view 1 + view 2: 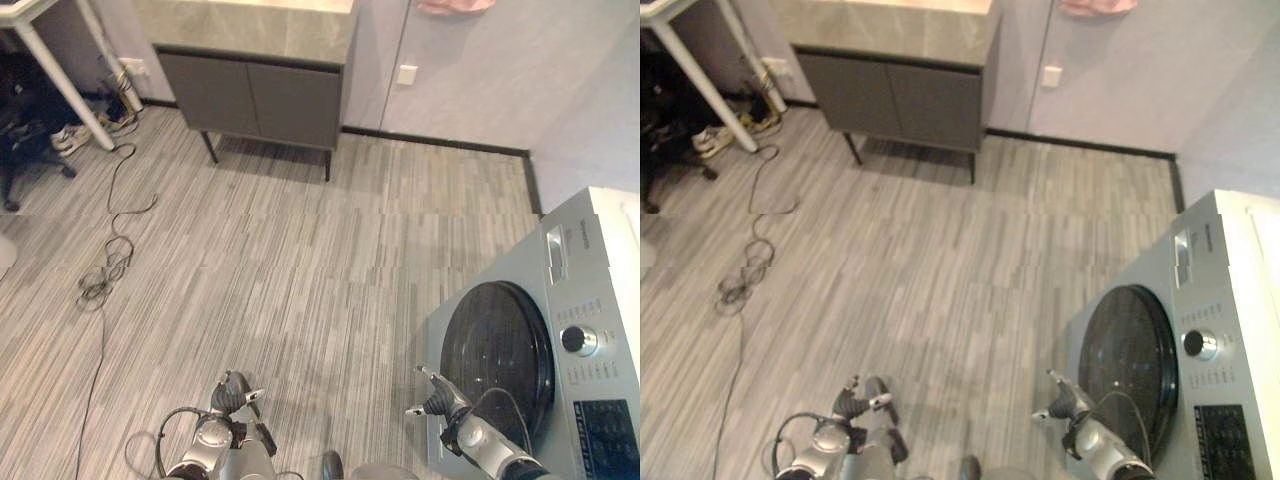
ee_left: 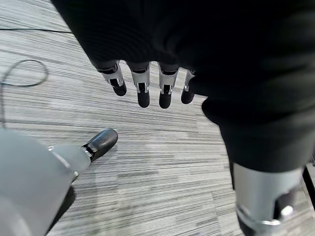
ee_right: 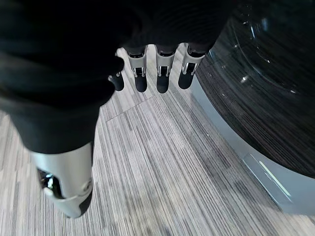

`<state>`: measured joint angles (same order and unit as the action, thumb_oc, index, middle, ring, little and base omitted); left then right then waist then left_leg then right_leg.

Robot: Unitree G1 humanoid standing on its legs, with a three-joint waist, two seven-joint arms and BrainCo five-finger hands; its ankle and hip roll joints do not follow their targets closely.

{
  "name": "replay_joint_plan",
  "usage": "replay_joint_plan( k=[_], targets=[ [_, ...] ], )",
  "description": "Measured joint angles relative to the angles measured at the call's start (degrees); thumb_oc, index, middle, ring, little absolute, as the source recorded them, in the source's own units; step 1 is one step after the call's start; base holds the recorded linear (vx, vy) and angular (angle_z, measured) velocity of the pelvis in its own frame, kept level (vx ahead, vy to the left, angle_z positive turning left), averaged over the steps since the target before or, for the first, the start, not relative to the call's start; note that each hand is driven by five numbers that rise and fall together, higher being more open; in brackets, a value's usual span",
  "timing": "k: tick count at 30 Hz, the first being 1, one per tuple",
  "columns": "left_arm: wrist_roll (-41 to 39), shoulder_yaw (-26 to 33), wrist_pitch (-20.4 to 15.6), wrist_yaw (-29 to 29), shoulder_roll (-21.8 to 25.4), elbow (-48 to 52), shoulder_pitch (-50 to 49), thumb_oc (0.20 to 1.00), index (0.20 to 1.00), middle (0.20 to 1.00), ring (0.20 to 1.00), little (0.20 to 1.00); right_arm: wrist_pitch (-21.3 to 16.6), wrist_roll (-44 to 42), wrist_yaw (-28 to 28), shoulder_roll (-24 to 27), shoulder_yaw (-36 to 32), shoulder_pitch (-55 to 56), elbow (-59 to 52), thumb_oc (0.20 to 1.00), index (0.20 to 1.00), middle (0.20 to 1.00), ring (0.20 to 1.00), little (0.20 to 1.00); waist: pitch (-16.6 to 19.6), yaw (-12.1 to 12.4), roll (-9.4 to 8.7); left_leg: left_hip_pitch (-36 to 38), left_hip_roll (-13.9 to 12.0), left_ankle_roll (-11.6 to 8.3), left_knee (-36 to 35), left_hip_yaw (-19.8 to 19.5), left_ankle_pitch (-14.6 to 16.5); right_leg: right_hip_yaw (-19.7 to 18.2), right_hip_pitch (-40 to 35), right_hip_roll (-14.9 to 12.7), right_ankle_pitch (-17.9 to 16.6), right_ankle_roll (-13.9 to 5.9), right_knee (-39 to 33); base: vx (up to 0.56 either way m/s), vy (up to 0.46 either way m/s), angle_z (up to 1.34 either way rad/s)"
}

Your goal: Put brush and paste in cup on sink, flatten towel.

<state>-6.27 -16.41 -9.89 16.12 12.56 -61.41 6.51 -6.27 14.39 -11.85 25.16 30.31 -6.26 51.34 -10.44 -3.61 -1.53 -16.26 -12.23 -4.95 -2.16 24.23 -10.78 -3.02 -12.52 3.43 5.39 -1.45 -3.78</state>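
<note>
Both hands, left hand (image 1: 232, 395) and right hand (image 1: 441, 400), hang relaxed and empty over striped floor; pink towel (image 1: 455, 5), likely soft, sits beyond the sink cabinet (image 1: 255, 95); brush, paste unseen.

No text can be read with certainty. The washing machine (image 1: 590, 330) at four o'clock carries small print beside its round knob (image 1: 578, 340) and light marks on its dark display panel (image 1: 608, 432), all too small to make out.
</note>
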Motion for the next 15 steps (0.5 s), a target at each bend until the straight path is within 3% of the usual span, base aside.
replay_joint_plan(
  k=[1, 2, 3, 4, 6, 7, 8, 9, 10, 11, 12, 13, 14, 15],
  targets=[
    [0.0, -0.5, 0.0, 0.0, 0.2, -0.3, 0.0, 1.000, 1.000, 1.000, 1.000, 1.000, 0.0, 0.0, 0.0, 0.0, -0.1, 0.6, 0.2, 1.000, 1.000, 1.000, 1.000, 1.000, 0.4, 0.3, 0.34, 0.5, 1.7, 0.02, 0.1, 0.0, 0.0, -0.2, -0.8, -0.6, 0.2, -0.31, 0.0, 0.33, 0.199, -0.51],
    [0.0, 0.0, 0.0, 0.0, 0.1, -0.2, 0.1, 1.000, 1.000, 1.000, 1.000, 1.000, -0.1, 0.1, 0.2, 0.0, -0.1, 1.0, 0.7, 1.000, 1.000, 1.000, 1.000, 1.000, 0.9, 0.2, 1.05, 1.5, 2.6, 1.41, -0.1, -0.1, 1.0, -0.8, -0.9, -0.5, 0.9, -0.95, 1.1, 0.46, 0.310, -0.62],
    [0.0, 0.0, 0.0, 0.1, 0.3, -0.6, -0.5, 1.000, 1.000, 1.000, 1.000, 1.000, 0.1, 0.0, 0.8, -0.3, 0.1, 1.7, 0.8, 1.000, 1.000, 1.000, 1.000, 1.000, 1.5, 1.2, 2.04, 3.3, 2.7, 6.32, 0.0, -0.2, -0.1, -1.3, -1.4, -0.1, 2.0, -2.50, 3.4, 0.47, 0.357, -0.62],
    [0.0, 0.0, 0.3, 0.0, 1.3, -0.7, -0.3, 1.000, 1.000, 1.000, 1.000, 1.000, 0.1, -0.1, 1.1, -1.3, 0.0, 4.1, -0.4, 1.000, 1.000, 1.000, 1.000, 1.000, 1.5, 1.1, 0.36, 4.9, 4.0, 7.62, 2.0, 1.4, 2.5, -0.3, 1.2, -1.3, 3.1, -3.22, 12.1, 0.43, 0.391, -0.43],
    [0.5, -0.4, 0.2, -0.1, 1.9, 0.8, -0.7, 1.000, 1.000, 1.000, 1.000, 1.000, 0.0, -0.6, 1.2, -1.3, -1.8, 7.2, -3.3, 1.000, 1.000, 1.000, 1.000, 1.000, 2.1, 0.8, -0.17, 7.7, 5.5, 7.79, 1.9, 1.5, 5.3, 1.3, 8.6, -3.0, 3.0, -3.18, 30.8, 0.43, 0.432, 0.09],
    [2.6, -2.1, 0.1, -0.4, 4.2, 3.1, -1.7, 1.000, 1.000, 1.000, 1.000, 1.000, -0.1, -1.3, 1.2, -1.8, -2.6, 9.2, -2.9, 1.000, 1.000, 1.000, 1.000, 1.000, 3.7, -0.8, -3.07, 11.0, 11.8, 10.68, 1.2, 1.2, 8.6, 2.2, 18.1, -9.2, -0.1, -2.17, 52.4, 0.47, 0.468, 0.32],
    [3.7, -3.0, 0.1, -0.6, 4.7, 3.2, -0.8, 1.000, 1.000, 1.000, 1.000, 1.000, 0.0, -1.8, 1.2, -1.8, -2.8, 9.2, -1.8, 1.000, 1.000, 1.000, 1.000, 1.000, 3.6, -0.7, -3.29, 12.5, 14.2, 12.34, 0.8, 1.0, 10.2, 2.0, 21.6, -11.8, 0.5, -2.52, 57.0, 0.50, 0.510, 0.36],
    [4.6, -3.0, 0.1, -0.7, 4.8, 3.7, -0.1, 1.000, 1.000, 1.000, 1.000, 1.000, 0.0, -2.0, 1.2, -1.8, -2.9, 8.5, -1.1, 1.000, 1.000, 1.000, 1.000, 1.000, 3.4, -0.7, -2.99, 13.2, 15.3, 13.10, 0.8, 0.8, 11.3, 1.8, 24.3, -12.9, 1.1, -2.70, 58.5, 0.28, 0.286, 0.18],
    [5.2, -2.9, 0.1, -0.7, 4.9, 3.8, 1.3, 1.000, 1.000, 1.000, 1.000, 1.000, 0.0, -2.2, 1.3, -1.9, -3.5, 8.2, -1.5, 1.000, 1.000, 1.000, 1.000, 1.000, 2.3, -1.4, -1.31, 14.3, 15.8, 13.51, 0.2, 0.3, 12.1, 1.2, 28.0, -11.4, 3.6, -3.59, 58.6, 0.31, 0.274, 0.16],
    [5.3, -2.7, 0.1, -0.8, 4.9, 2.9, 2.6, 1.000, 1.000, 1.000, 1.000, 1.000, -0.2, -2.3, 1.6, -2.0, -4.8, 6.8, -2.7, 1.000, 1.000, 1.000, 1.000, 1.000, 0.4, -1.5, 1.42, 16.3, 15.5, 12.50, -1.7, -0.1, 10.9, 3.1, 31.1, -10.1, 6.3, -3.95, 55.0, 0.20, 0.113, 0.07],
    [5.4, -2.3, 0.2, -0.8, 5.0, 2.8, 2.5, 1.000, 1.000, 1.000, 1.000, 1.000, -0.3, -2.3, 1.8, -2.1, -4.9, 6.3, -3.2, 1.000, 1.000, 1.000, 1.000, 1.000, 0.0, -1.7, 2.12, 16.8, 15.5, 11.46, -1.9, 0.8, 10.9, 4.0, 33.5, -9.4, 6.3, -3.25, 52.5, 0.53, 0.212, 0.09],
    [5.3, -1.0, 0.2, -0.8, 4.8, 2.8, 2.5, 1.000, 1.000, 1.000, 1.000, 1.000, -0.7, -2.5, 2.1, -2.2, -5.2, 5.9, -3.9, 1.000, 1.000, 1.000, 1.000, 1.000, -0.2, -2.6, 3.13, 18.2, 15.5, 9.72, -2.1, -0.4, 12.3, 8.9, 35.9, -9.1, 6.5, -2.87, 45.4, 0.54, 0.116, 0.01],
    [5.2, 0.0, 0.1, -0.7, 4.9, 2.6, 2.0, 1.000, 1.000, 1.000, 1.000, 1.000, -1.0, -2.8, 2.1, -2.2, -5.0, 5.4, -4.2, 1.000, 1.000, 1.000, 1.000, 1.000, -0.3, -2.9, 3.66, 19.2, 15.0, 9.88, -2.1, -0.7, 13.6, 10.2, 36.8, -7.7, 6.0, -2.82, 40.1, 0.68, 0.126, 0.01],
    [5.1, 0.5, 0.2, -0.8, 5.2, 0.5, 2.5, 1.000, 1.000, 1.000, 1.000, 1.000, -1.6, -4.1, 2.1, -2.6, -5.4, 4.8, -4.2, 1.000, 1.000, 1.000, 1.000, 1.000, -0.8, -3.3, 3.25, 21.2, 14.7, 8.94, -2.3, -1.0, 16.6, 9.8, 37.9, -5.0, 3.8, -3.79, 28.9, 0.52, 0.031, 0.16]
  ],
)
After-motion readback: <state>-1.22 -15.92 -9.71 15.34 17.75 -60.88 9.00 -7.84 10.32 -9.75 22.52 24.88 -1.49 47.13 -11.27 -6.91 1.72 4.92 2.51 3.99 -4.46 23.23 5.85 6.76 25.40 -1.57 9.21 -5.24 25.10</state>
